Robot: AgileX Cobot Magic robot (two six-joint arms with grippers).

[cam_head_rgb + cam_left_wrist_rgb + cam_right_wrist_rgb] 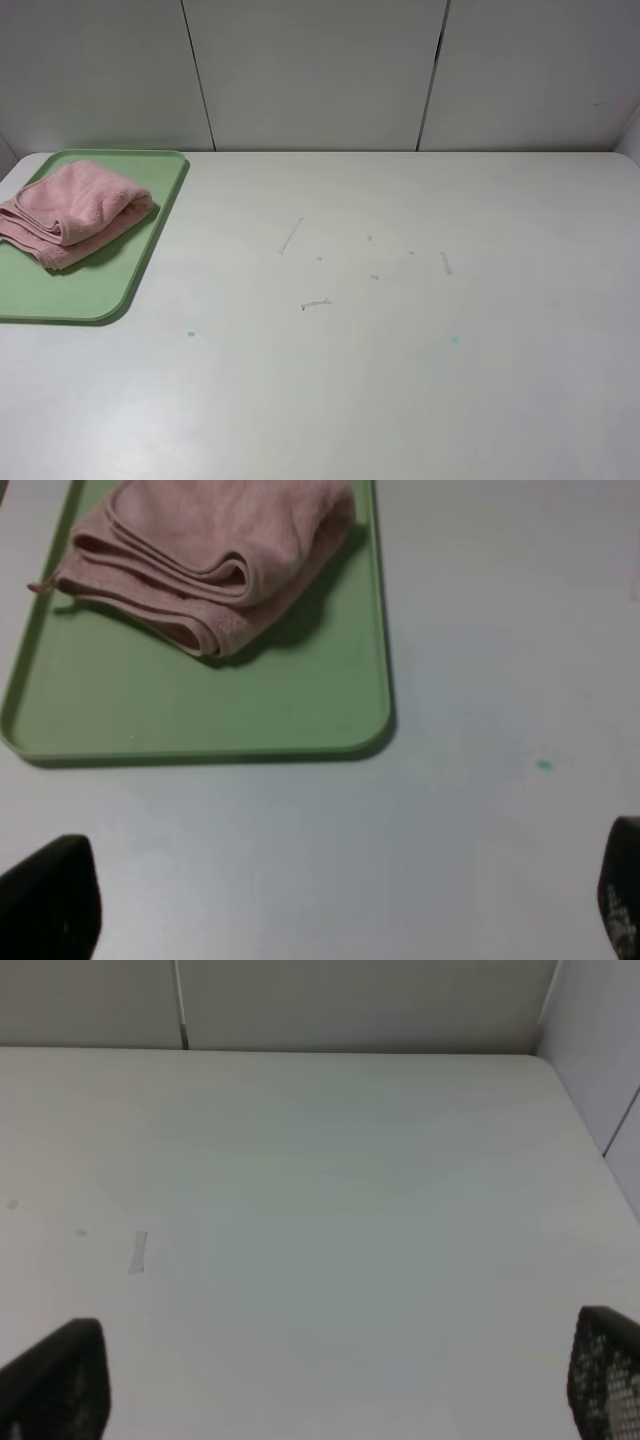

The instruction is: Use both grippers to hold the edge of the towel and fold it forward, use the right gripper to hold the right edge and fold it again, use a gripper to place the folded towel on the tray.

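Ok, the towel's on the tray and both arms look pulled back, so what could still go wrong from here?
The towel is folded loosely, with bulging layers and a raised end, so it may slump open.
It lies toward the far left of the tray, near the table's left edge, so a nudge could push it over the rim.
The open left end effector hangs well above the tray's rim; a low forward move could bump it.
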